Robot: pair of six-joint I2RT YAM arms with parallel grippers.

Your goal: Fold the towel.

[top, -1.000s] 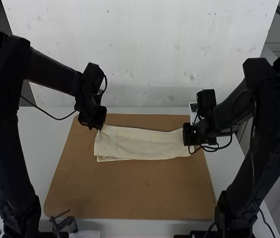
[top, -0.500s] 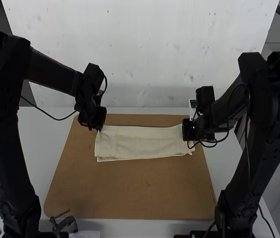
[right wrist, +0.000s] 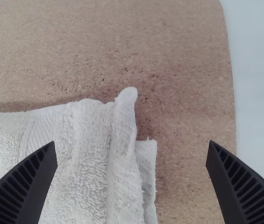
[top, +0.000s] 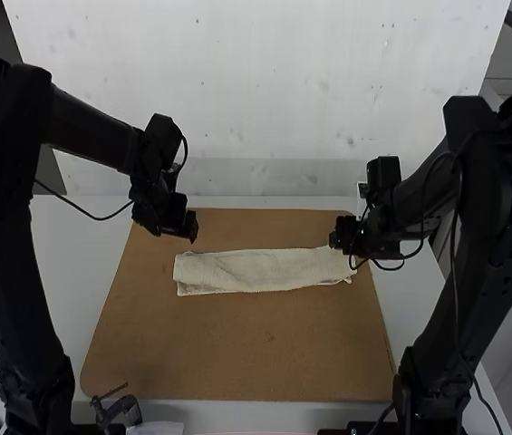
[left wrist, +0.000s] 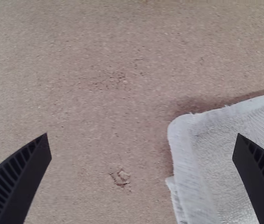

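Nearest the arm bases, a clamp (top: 120, 410) sits at the worktop (top: 83, 254) edge, and beyond it runs the bare near part of the brown board (top: 237, 353). Past that lies the towel (top: 265, 271), already folded into a narrow strip, its long axis running side to side between the arms, a lower layer peeping out at each end. Farther still, just off the strip's far edge, are the two grasping ends: the left pincer (left wrist: 142, 135) by the far left corner, the right pincer (right wrist: 132, 142) by the far right one. Both are open wide and hold nothing; each has one finger over cloth and the other over bare board. So the towel lies on the near side of both, and the right pincer looks slightly the nearer. I judge the lengthwise folding roughly done. If a crosswise fold follows, one end must travel along that long axis towards the other, and a shallow grip could lift the top layer alone.
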